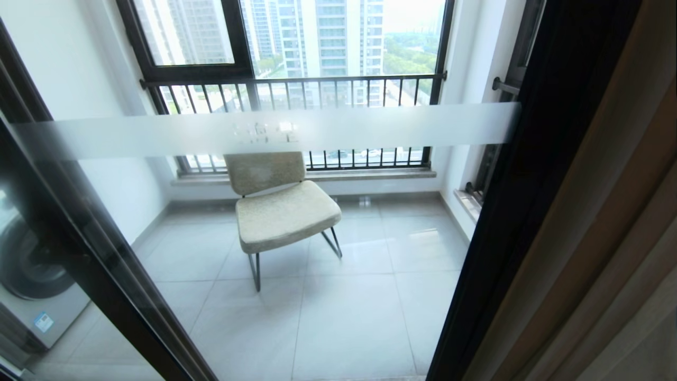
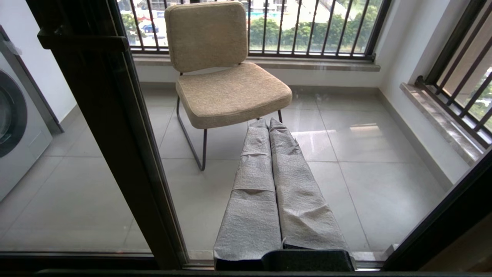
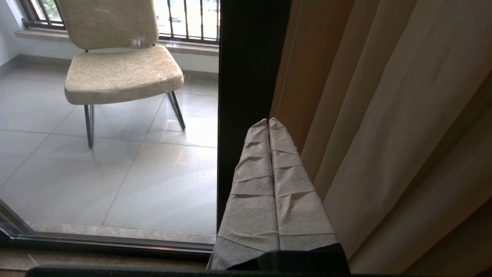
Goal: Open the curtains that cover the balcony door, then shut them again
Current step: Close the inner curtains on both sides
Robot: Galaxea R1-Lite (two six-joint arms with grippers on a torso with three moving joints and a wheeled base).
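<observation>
Curtains [image 1: 608,227] sit bunched along the right edge of the head frame, their beige folds stacked tight against the dark upright of the door frame, so from here I judge them drawn aside rather than covering anything. That leaves the balcony door [image 1: 317,296] bare across the middle of the frame: its glass shows a frosted stripe [image 1: 264,132] running straight across the upper half, and through it I see a padded chair [image 1: 280,206] on pale floor tiles, with the railed window [image 1: 296,84] behind at the top. A washing machine [image 1: 31,286] shows at the lower left, past the slanted dark frame member. In the right wrist view the right gripper [image 3: 268,121] rises from the lower centre, its cloth-wrapped fingers pressed together on nothing, and it points at the seam where the frame meets the nearest curtain fold [image 3: 307,127], which I read as a handy spot for catching the fabric edge. The left gripper [image 2: 268,121] is likewise clenched and empty in the lower centre of its view, aimed through the glass toward the chair, well clear of any cloth. Neither arm shows in the head frame, so I take both as parked low.
</observation>
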